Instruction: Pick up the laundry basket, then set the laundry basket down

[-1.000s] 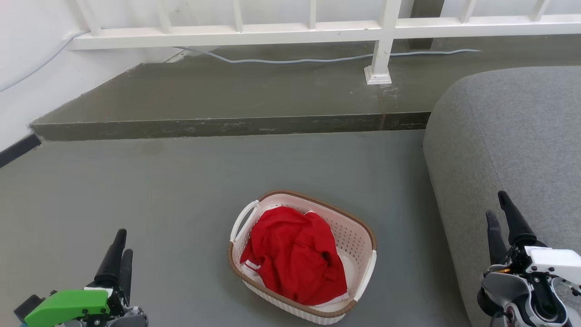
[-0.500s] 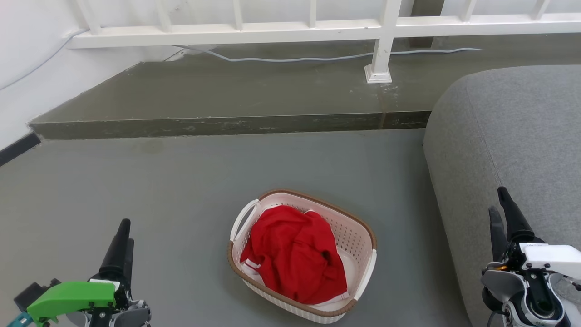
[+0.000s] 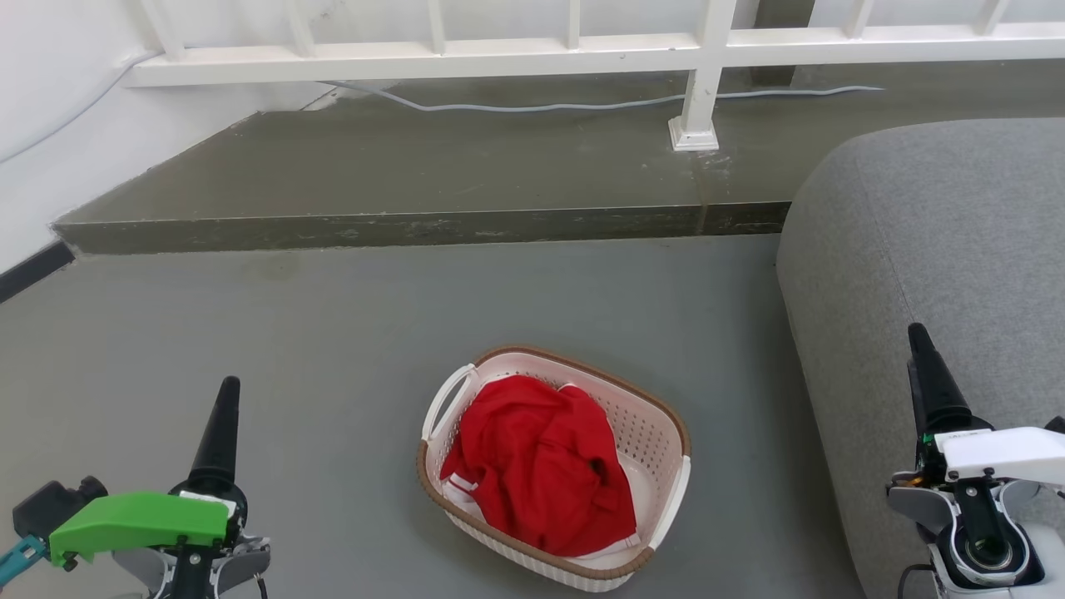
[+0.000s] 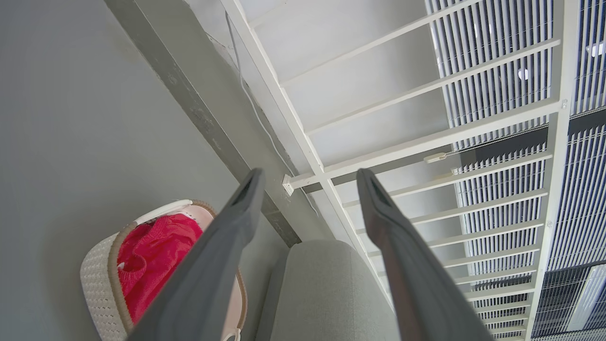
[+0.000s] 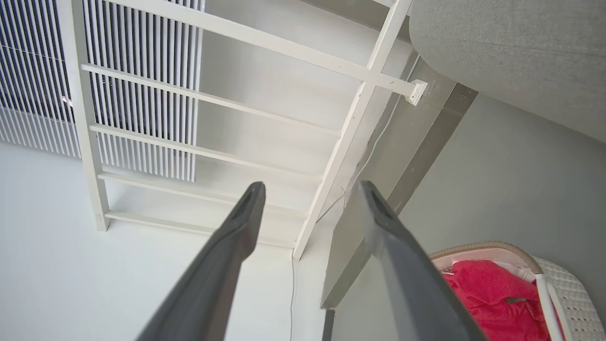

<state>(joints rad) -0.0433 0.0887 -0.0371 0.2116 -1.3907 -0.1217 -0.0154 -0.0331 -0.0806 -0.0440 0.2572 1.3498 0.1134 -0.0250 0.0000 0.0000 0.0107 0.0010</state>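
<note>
Near the grey fabric sofa point(image 3: 932, 233), the stiff, light-looking cream perforated-plastic laundry basket point(image 3: 647, 428) wants lifting by its white loop handles point(image 3: 441, 404); left gripper point(image 3: 226, 391) and right gripper point(image 3: 919, 337) gape empty.

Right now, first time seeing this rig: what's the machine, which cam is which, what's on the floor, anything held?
It is a wheeled robot with two arms, each ending in a gripper with two long dark fingers. The wide picture comes from its head camera, looking down: the left gripper is at lower left, the right gripper at lower right. The other two pictures come from a camera on each wrist, looking along that gripper's fingers. In both, the fingers stand apart with nothing between them, so both grippers are open and empty. On the grey floor sits the laundry basket, a red garment inside it, untouched. A grey cushioned seat stands to its right, a white railing beyond.
</note>
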